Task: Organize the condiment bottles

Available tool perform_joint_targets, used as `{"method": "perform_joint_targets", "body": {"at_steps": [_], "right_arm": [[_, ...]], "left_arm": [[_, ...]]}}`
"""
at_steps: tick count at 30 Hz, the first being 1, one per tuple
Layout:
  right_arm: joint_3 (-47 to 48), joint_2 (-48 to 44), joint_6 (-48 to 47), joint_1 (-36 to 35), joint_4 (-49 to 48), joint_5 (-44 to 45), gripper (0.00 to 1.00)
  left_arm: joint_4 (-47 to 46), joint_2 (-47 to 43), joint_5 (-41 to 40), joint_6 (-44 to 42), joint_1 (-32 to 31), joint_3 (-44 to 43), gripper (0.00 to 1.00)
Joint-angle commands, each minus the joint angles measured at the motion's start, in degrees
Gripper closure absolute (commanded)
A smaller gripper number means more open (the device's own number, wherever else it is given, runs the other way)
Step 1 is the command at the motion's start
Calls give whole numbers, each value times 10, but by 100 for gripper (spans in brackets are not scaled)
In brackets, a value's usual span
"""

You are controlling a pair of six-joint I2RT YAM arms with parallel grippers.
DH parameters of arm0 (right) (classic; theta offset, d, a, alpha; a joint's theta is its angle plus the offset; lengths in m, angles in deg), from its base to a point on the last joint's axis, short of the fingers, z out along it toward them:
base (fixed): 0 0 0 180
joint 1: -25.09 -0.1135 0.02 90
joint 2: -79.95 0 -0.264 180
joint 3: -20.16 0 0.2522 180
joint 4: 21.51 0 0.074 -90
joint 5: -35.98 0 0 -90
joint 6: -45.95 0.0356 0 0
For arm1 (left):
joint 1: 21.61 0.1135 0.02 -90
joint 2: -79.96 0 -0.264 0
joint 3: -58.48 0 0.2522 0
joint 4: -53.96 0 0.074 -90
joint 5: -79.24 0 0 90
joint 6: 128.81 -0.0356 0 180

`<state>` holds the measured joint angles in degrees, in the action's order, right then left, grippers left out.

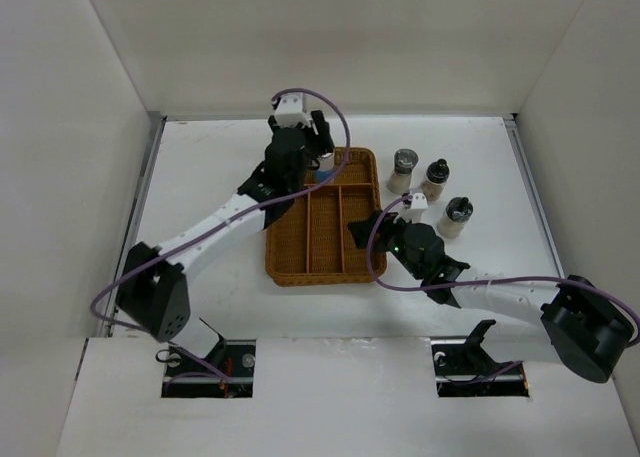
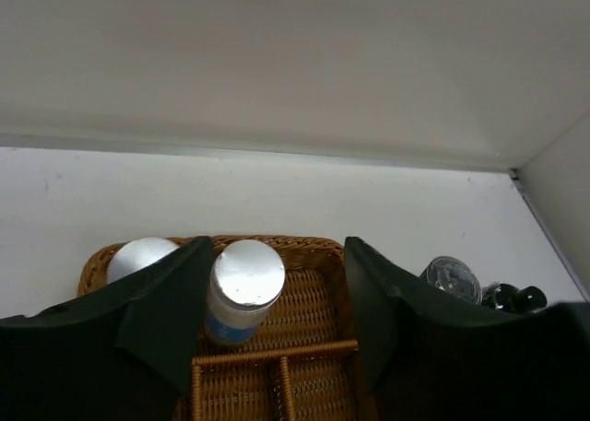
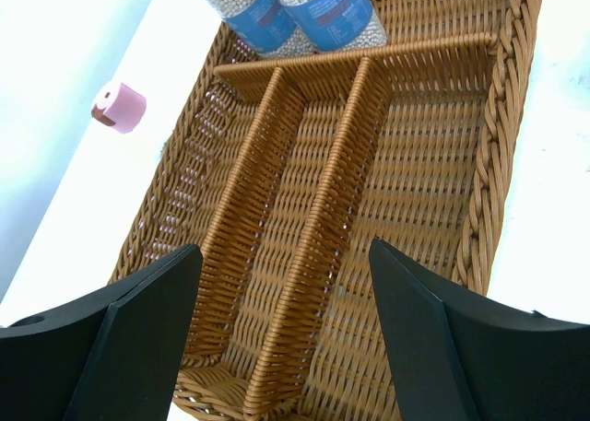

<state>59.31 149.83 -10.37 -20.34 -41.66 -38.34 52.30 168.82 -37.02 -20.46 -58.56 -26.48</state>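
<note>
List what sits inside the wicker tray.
Two blue-labelled, silver-capped jars stand side by side in the far cross compartment of the wicker tray. The three long compartments show only bare weave; their near corners are hidden by the right end effector.

The left pincer (image 2: 277, 248) has dark, almost black fingers. Between them stands a clear silver-capped jar (image 2: 241, 297) with a blue label, and a second silver cap (image 2: 140, 257) shows past its left finger. The right pincer (image 3: 281, 248) is black. Under it the wicker tray (image 3: 433, 163) is golden brown in a ribbed weave. Ahead of this pincer both jars show white beads behind blue labels marked with red. To its left a pink cap (image 3: 120, 106) lies on the white bench (image 1: 200, 177).
</note>
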Motion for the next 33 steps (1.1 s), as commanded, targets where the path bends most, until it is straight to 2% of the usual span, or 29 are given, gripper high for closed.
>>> {"method": "perform_joint_targets", "body": {"at_steps": [1, 5, 8, 13, 23, 27, 33], "right_arm": [[4, -7, 3, 3, -27, 6, 20], [3, -9, 3, 3, -26, 8, 20], [5, 2, 8, 7, -26, 3, 20], [7, 11, 10, 7, -28, 1, 20], [12, 12, 6, 7, -24, -3, 19], [11, 10, 8, 7, -23, -7, 19], [13, 17, 9, 7, -23, -8, 18]], "left_arm": [[-14, -85, -57, -2, 6, 89, 48], [40, -186, -140, 15, 33, 210, 50], [123, -214, -143, 47, 61, 246, 43], [172, -196, -134, 70, 112, 270, 36], [101, -92, -85, 87, 158, 254, 37], [87, -66, -89, 92, 165, 253, 40], [69, -70, -95, 93, 162, 258, 63]]}}
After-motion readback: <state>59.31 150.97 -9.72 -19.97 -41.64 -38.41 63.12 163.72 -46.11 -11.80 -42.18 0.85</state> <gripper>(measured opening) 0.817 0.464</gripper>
